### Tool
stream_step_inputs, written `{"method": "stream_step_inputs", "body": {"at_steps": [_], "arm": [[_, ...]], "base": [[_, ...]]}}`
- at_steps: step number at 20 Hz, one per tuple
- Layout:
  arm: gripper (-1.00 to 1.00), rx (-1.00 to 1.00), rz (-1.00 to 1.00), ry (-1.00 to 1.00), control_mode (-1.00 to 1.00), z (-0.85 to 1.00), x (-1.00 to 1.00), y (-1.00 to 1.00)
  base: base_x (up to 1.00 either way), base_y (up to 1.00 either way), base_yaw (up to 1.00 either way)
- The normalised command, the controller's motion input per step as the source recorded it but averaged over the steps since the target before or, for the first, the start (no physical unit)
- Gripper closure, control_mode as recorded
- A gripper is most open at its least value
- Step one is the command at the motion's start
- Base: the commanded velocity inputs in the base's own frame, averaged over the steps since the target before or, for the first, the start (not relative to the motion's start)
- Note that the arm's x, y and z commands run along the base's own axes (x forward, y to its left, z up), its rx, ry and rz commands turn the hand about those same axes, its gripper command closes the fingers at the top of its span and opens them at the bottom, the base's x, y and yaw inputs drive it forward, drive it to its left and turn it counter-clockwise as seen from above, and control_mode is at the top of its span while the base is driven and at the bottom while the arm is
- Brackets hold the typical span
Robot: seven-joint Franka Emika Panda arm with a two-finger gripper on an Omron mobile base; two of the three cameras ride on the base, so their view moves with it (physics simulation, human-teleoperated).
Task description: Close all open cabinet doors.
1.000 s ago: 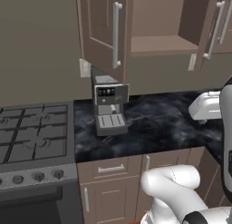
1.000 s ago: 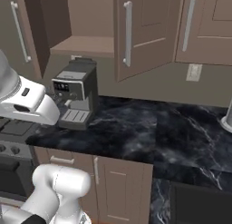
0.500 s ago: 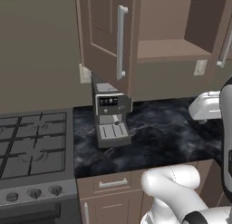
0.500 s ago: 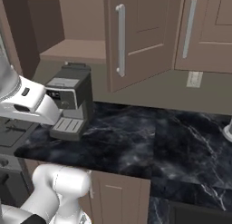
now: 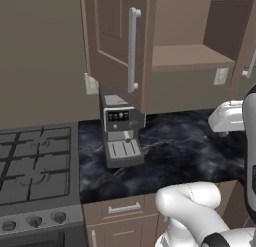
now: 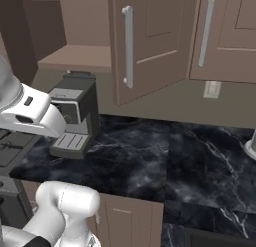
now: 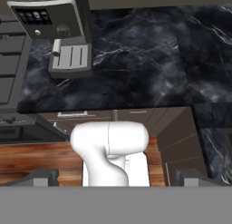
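Two cabinet doors stand open on one wall cabinet. The left door point(image 5: 112, 41) swings out over the coffee machine, its silver bar handle point(image 5: 132, 48) facing me; it also shows as a dark slab at the left edge point(image 6: 11, 33). The right door point(image 5: 248, 36) point(image 6: 150, 46) hangs ajar with its handle point(image 6: 128, 46) toward me. Between them the shelf point(image 5: 187, 55) lies bare. A further door point(image 6: 227, 36) looks shut. My gripper point(image 7: 116, 177) is open, holding nothing, and points down at the counter front. My white wrist point(image 5: 227, 116) hovers well below the doors.
A grey coffee machine point(image 5: 120, 131) point(image 6: 75, 116) stands on the black marble counter point(image 6: 165, 156). A gas stove point(image 5: 30, 163) lies to its left. A wall outlet point(image 6: 212, 89) sits under the cabinets. Drawer fronts point(image 5: 122, 208) run below the counter edge.
The whole scene has grown larger in both base views, so the base has driven closer to the counter. The doors keep the same angles. The wrist holds its pose.
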Motion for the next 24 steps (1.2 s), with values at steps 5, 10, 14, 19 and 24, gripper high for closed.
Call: {"method": "stream_step_inputs", "body": {"at_steps": [5,10,14,19,24], "arm": [[-1.0,0.0,0.0,0.0,1.0,0.0,0.0,0.0],[-1.0,0.0,0.0,0.0,1.0,0.0,0.0,0.0],[-1.0,0.0,0.0,0.0,1.0,0.0,0.0,0.0],[-1.0,0.0,0.0,0.0,-1.0,0.0,0.0,0.0],[-1.0,0.0,0.03,-0.23,-1.0,0.0,-0.16,-0.09]], "base": [[0.09,-0.16,-0.11],[0.03,-0.15,-0.09],[0.0,-0.01,0.0],[0.0,0.0,0.0],[0.0,0.0,0.0]]}}
